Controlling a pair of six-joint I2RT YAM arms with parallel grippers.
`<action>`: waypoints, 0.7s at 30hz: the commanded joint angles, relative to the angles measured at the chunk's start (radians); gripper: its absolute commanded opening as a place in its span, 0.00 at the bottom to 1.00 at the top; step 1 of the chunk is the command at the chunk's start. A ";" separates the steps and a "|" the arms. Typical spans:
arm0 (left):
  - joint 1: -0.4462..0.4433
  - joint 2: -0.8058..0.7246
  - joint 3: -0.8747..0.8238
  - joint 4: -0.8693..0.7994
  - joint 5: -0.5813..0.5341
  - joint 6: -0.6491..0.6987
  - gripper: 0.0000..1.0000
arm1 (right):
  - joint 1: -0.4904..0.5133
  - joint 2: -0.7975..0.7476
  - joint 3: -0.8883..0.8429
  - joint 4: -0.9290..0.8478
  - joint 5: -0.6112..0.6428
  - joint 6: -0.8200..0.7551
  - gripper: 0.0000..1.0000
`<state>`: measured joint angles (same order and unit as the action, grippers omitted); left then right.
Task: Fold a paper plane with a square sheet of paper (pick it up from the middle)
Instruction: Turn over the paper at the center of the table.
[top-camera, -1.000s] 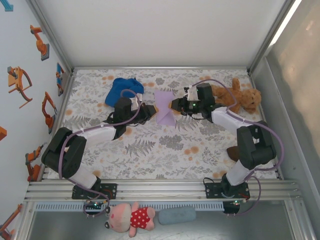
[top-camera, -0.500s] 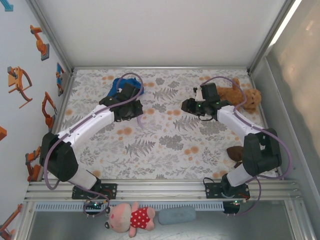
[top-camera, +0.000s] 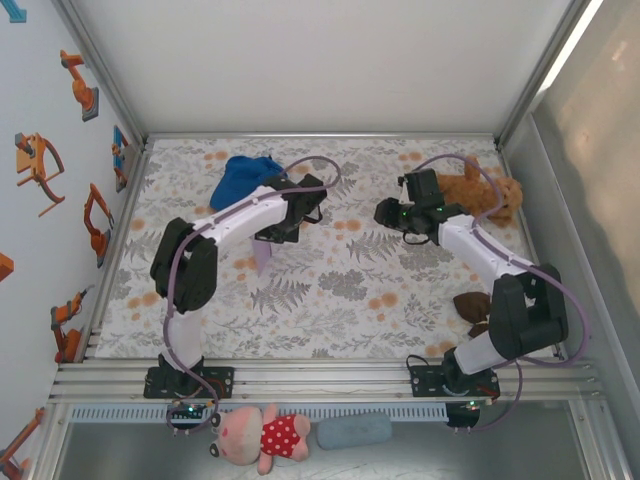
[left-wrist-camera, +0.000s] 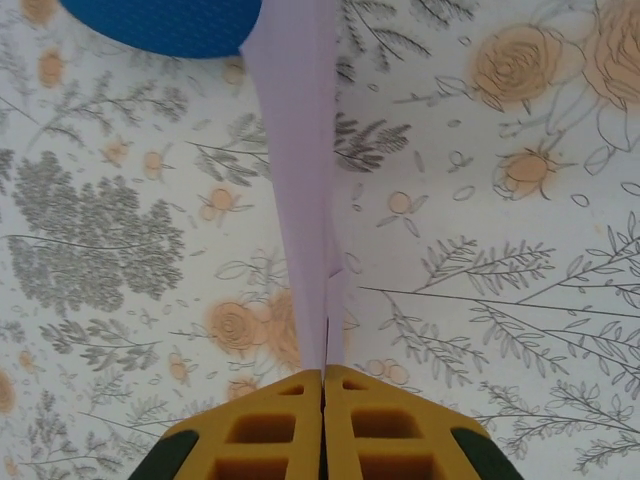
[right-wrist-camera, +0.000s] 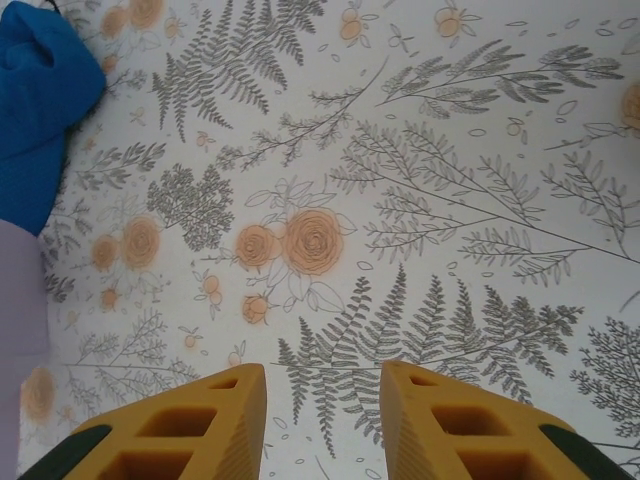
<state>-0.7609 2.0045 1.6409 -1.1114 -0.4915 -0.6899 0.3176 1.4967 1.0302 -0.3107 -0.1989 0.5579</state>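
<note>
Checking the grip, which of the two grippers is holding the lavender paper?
The left gripper: its jaws are shut on the folded lavender paper. The right gripper is open above the floral tablecloth, holding nothing.

The left arm (top-camera: 232, 216) and right arm (top-camera: 478, 250) had white links and black joint housings. A lilac cable (top-camera: 318, 163) looped behind each hand. The left hand (left-wrist-camera: 323, 378) and right hand (right-wrist-camera: 322, 372) had yellow fingers (right-wrist-camera: 225, 420) with square moulded recesses and dark edges.
</note>
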 joint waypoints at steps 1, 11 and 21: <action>-0.011 0.038 0.034 0.033 0.117 0.019 0.11 | -0.011 -0.030 -0.030 -0.022 0.050 0.029 0.34; 0.031 0.008 -0.108 0.367 0.471 -0.006 0.35 | -0.012 0.007 -0.059 0.010 -0.013 0.040 0.34; 0.202 -0.323 -0.482 0.642 0.612 -0.139 0.51 | 0.193 0.159 0.042 0.073 -0.113 0.038 0.36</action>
<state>-0.5957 1.7638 1.2175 -0.5545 0.0761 -0.7696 0.4255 1.6039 1.0073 -0.2710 -0.2764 0.5900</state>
